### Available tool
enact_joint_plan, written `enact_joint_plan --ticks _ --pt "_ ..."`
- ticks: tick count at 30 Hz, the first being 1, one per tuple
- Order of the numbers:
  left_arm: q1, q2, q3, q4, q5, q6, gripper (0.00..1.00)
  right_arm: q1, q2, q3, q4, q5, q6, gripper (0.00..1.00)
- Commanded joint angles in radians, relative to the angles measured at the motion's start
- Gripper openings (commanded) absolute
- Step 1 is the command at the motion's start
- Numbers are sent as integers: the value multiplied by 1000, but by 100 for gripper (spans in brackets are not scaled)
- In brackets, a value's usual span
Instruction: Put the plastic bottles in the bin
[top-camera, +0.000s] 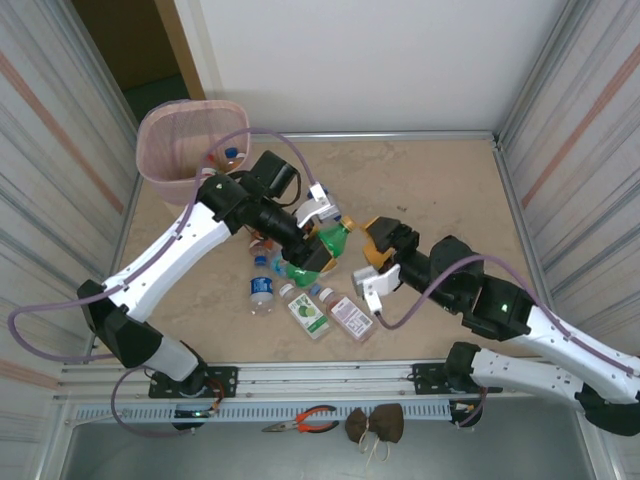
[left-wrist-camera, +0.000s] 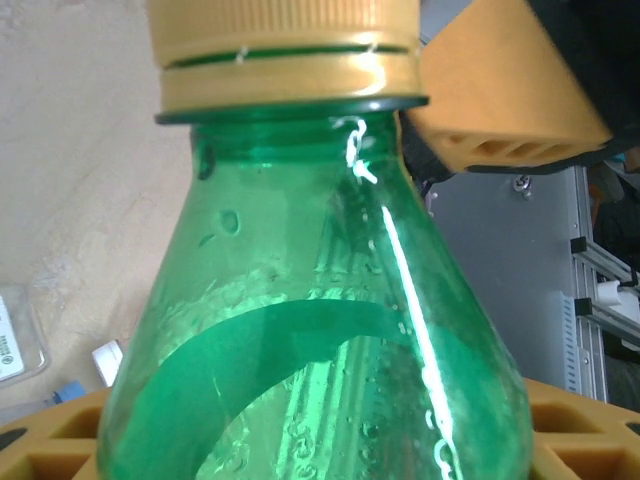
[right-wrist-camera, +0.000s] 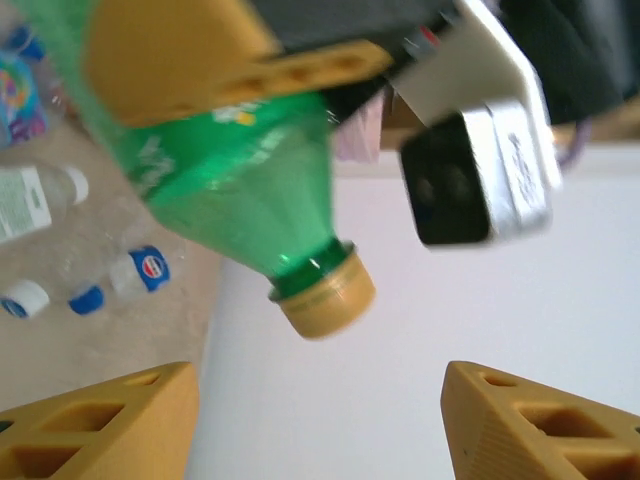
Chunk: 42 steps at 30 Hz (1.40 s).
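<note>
My left gripper (top-camera: 310, 256) is shut on a green plastic bottle (top-camera: 335, 238) with a yellow cap (top-camera: 348, 224), above the middle of the table. In the left wrist view the green bottle (left-wrist-camera: 310, 330) sits between my orange fingers (left-wrist-camera: 50, 440). My right gripper (top-camera: 368, 243) stands open just right of the cap. In the right wrist view the green bottle (right-wrist-camera: 230, 180) and its cap (right-wrist-camera: 322, 296) hang ahead of the right gripper (right-wrist-camera: 320, 425), apart from its fingers (right-wrist-camera: 100, 420). The pink mesh bin (top-camera: 165, 150) stands at the far left with a blue-capped bottle (top-camera: 230, 157) inside.
Loose bottles lie on the table below the left gripper: a clear one with a blue cap (top-camera: 262, 287), a green-labelled one (top-camera: 308, 311) and a pinkish one (top-camera: 349, 316). More lie under the left arm (top-camera: 264, 243). Metal walls close both sides. Pliers (top-camera: 305, 421) lie on the front rail.
</note>
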Motion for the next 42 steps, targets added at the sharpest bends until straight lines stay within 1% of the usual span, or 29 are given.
enact_joint_plan --ticks 1,6,10,13,14,16,19,23,27,34,38,42 --pt "17 -39 -10 27 -2 -2 58 -24 -11 40 -55 75 540 65" --pt "38 -47 -12 40 -9 -4 58 -73 -45 11 -53 5 1033 66" --pt "60 -57 -20 66 -16 -17 59 -99 -36 11 -69 29 1445 67" --pt "73 -65 -26 90 -26 -28 59 -110 -24 34 -94 33 1721 67" --pt "78 -67 -28 97 -27 -31 59 -114 -20 41 -101 33 1785 67" --pt "87 -73 -29 118 -34 -39 58 -122 -8 56 -128 32 1965 67" --pt "106 -84 -30 150 -48 -54 58 -146 10 79 -163 -3 2138 67" --pt "142 -109 -40 207 -69 -85 58 -206 18 98 -207 -63 2289 71" --pt "208 -127 -38 274 -80 -128 58 -296 21 90 -212 -161 2368 68" --pt "357 -105 89 286 -94 -165 58 -396 58 89 -213 -302 2390 67" --pt "470 -67 181 281 -85 -187 58 -423 70 93 -215 -335 2380 67" --pt "577 -13 285 258 -54 -217 58 -441 72 99 -218 -349 2370 67"
